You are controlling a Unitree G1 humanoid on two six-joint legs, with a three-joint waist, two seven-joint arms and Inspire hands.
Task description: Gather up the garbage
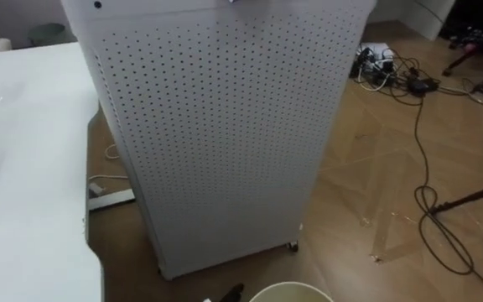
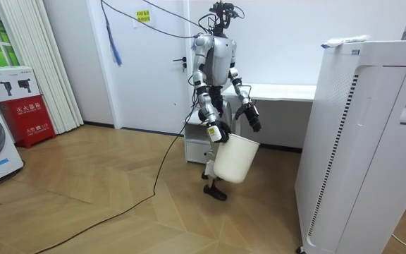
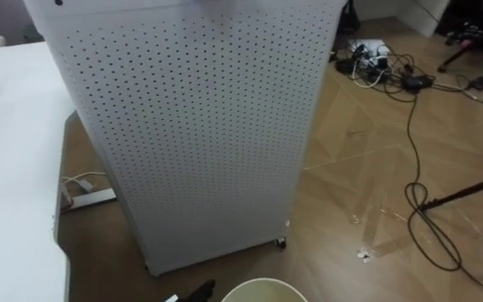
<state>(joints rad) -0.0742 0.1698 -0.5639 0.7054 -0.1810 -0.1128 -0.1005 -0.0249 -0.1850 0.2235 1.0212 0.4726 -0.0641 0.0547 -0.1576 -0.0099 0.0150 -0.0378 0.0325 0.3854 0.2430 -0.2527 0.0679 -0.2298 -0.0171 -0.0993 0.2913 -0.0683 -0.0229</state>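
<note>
One perforated cabinet point(image 1: 225, 126), table point(image 1: 23, 168), cables point(image 1: 426, 201) on wood floor point(image 1: 367, 168); right hand point(image 2: 217, 131) grips bucket point(image 2: 235, 159).

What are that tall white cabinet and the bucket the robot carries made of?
The tall cabinet looks like painted sheet metal or rigid plastic, matte white; its side is punched with regular rows of small holes. The bucket is likely plastic: smooth, off-white, with a thin rim and seamless walls.

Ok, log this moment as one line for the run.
stance: standing, facing perforated white unit, white desk at its left | right hand: gripping white bucket rim | left hand: hanging free
</note>
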